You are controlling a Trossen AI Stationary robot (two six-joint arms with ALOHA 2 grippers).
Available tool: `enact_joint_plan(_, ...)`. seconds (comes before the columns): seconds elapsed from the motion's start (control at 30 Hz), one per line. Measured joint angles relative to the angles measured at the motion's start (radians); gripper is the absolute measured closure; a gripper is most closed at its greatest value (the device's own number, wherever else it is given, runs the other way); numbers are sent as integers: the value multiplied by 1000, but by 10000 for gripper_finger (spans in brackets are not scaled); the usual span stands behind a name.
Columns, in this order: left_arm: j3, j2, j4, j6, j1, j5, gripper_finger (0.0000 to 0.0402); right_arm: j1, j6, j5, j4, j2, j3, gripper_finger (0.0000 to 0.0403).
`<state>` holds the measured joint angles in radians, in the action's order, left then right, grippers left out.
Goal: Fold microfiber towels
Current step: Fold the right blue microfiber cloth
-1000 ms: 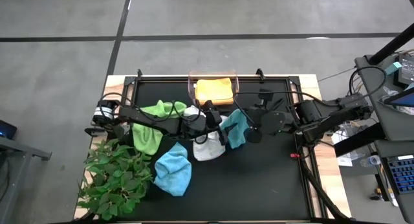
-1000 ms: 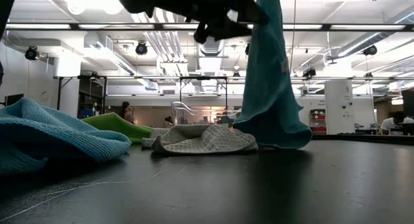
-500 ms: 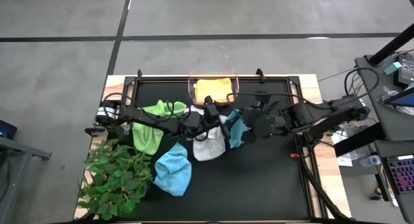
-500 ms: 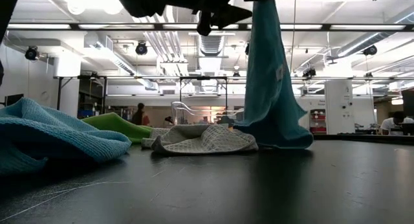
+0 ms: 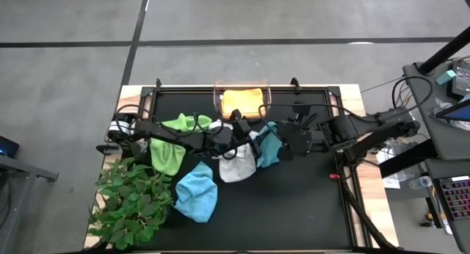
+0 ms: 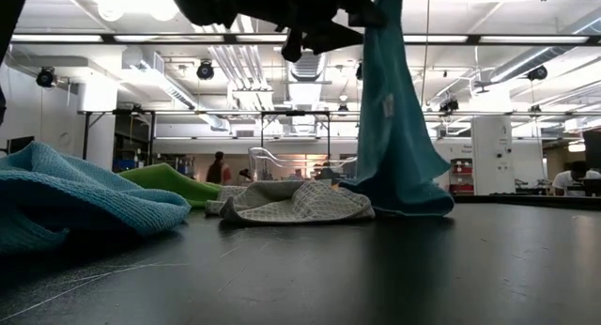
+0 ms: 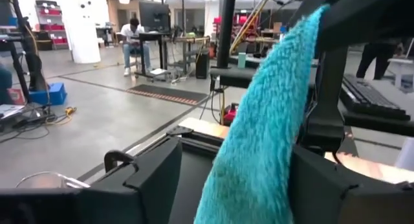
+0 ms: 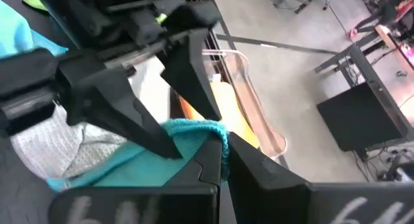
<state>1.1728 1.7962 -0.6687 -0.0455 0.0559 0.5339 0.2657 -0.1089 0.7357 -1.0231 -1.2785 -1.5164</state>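
Teal towel [image 6: 394, 128] hangs pinched in right pincer [image 5: 283, 140]; left pincer [image 5: 246, 139] straddles it, spread.

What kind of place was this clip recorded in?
Most likely a robotics lab or workshop: exposed ceiling ducts and strip lights overhead, a bare concrete floor around the black-topped table, and a person at a computer desk in the background.

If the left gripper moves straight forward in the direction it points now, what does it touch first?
Most likely the teal towel, which hangs between the open fingers of the left gripper, pinched at the top by the right gripper. Depth is uncertain.
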Motion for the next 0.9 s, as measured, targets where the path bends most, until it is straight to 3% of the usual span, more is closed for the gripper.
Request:
enact_joint_plan(0.37,-1,0,98,-1,-2,5,203,0,-84,-2,-127,22,-1,394)
enact_joint_plan(0.6,1,0,205,-1,-19,53,204,0,-90,-2,-125,21,-1,394)
enact_joint_plan(0.9,0,80,203,-27,-54,72,204,0,-102,-2,-117,22,-1,394)
